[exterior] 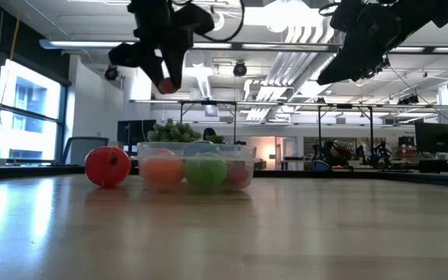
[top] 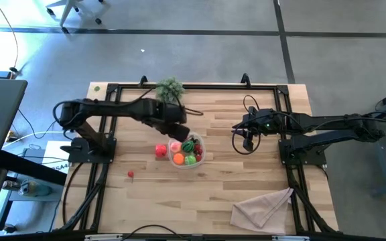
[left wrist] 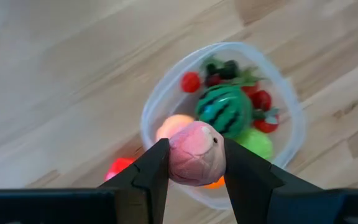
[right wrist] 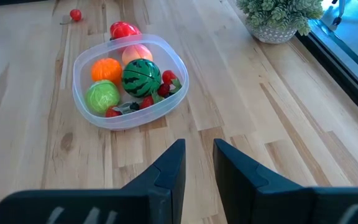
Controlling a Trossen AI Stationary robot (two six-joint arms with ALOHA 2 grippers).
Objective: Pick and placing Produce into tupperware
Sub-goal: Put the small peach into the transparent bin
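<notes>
My left gripper hangs above the clear tupperware's left edge, shut on a pink toy fruit. In the low view the left gripper is well above the tupperware. Inside lie a striped green melon, a green ball, an orange one, a peach one and small red berries. A red fruit rests on the table against the tupperware's left side. A small red berry lies nearer the left. My right gripper hovers to the right, narrowly open. My left gripper pinches the pink fruit at its two sides between its two fingers, coming from above and pointing down. The fruit is lifted clear, over the tupperware's left part.
A bushy grey-green plant in a pot stands near the table's far edge. A beige cloth lies at the near right corner. A black frame rail runs round the table. Bare wood lies between the tupperware and the right gripper.
</notes>
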